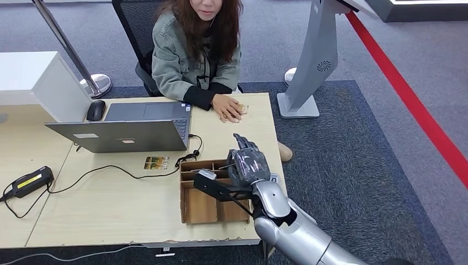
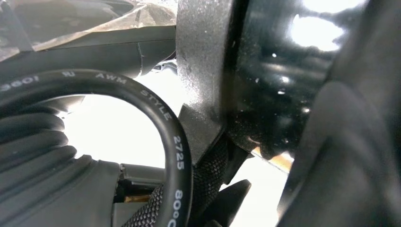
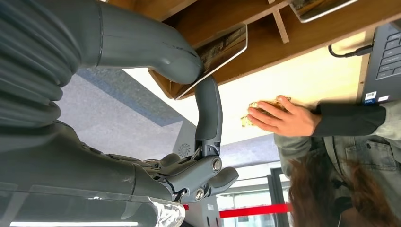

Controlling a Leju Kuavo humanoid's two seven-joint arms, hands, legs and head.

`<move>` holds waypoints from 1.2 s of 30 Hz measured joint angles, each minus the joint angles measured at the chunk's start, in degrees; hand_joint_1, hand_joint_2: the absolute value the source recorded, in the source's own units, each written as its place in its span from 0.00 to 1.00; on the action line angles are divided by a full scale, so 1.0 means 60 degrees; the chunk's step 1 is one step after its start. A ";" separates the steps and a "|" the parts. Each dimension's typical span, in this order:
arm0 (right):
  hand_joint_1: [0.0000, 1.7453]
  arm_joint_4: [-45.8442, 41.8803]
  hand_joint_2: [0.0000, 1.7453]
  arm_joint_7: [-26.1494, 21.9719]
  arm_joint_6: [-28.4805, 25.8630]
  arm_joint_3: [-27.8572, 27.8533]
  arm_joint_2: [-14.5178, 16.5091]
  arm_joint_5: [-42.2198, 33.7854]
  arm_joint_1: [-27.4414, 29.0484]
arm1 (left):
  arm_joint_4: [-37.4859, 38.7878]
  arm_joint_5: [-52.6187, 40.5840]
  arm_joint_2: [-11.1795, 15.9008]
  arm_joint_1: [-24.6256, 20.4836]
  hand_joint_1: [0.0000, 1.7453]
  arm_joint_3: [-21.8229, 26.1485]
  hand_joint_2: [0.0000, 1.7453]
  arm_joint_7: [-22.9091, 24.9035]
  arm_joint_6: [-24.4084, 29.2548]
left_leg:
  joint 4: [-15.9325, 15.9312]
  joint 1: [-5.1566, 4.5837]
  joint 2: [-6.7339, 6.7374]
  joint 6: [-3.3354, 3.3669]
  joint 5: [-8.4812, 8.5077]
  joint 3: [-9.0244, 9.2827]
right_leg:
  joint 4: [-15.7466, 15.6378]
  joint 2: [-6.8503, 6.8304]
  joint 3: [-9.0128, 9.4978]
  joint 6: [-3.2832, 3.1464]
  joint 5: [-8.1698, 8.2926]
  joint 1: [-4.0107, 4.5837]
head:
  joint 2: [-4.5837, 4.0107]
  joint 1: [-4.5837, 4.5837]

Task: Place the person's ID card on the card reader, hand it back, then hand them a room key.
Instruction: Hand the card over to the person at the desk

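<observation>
One wooden desk [image 1: 138, 204], grey carpet [image 1: 353, 165]

Hidden and cut-off parts at the desk

The person's hand [image 1: 227, 107] covers most of a card [image 1: 243, 108], so its print cannot be read. The right hand [image 1: 246, 163] hides part of the wooden tray [image 1: 201, 207]. The head view's top edge cuts off the person's head; the left wrist view is blocked by a dark cable [image 2: 172, 142].

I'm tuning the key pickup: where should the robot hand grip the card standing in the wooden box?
Pinch the card's free upper edge from above, thumb on one face, finger on the other: it leans in the wooden box, walls blocking its sides.
</observation>
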 joint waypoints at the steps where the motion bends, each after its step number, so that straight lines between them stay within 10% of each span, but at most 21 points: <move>1: 1.00 -0.0052 1.00 0.0029 0.0016 -0.0006 -0.0020 0.0002 0.0000 | 0.0000 0.0000 0.0000 0.0001 0.00 0.0000 0.00 0.0000 0.0005 | 0.0000 0.0000 0.0000 0.0000 0.0000 0.0000 | 0.0000 0.0000 0.0000 0.0000 0.0000 0.0000 | 0.0000 0.0000; 36: 1.00 -0.3054 1.00 0.0543 0.0844 -0.0215 -0.0543 -0.0096 -0.0008 | 0.0000 0.0223 0.0048 0.0070 0.00 0.0004 0.00 0.0000 0.0084 | 0.0000 0.0000 0.0002 0.0000 -0.0001 -0.0001 | 0.0000 0.0001 -0.0001 -0.0001 -0.0001 0.0001 | 0.0000 0.0000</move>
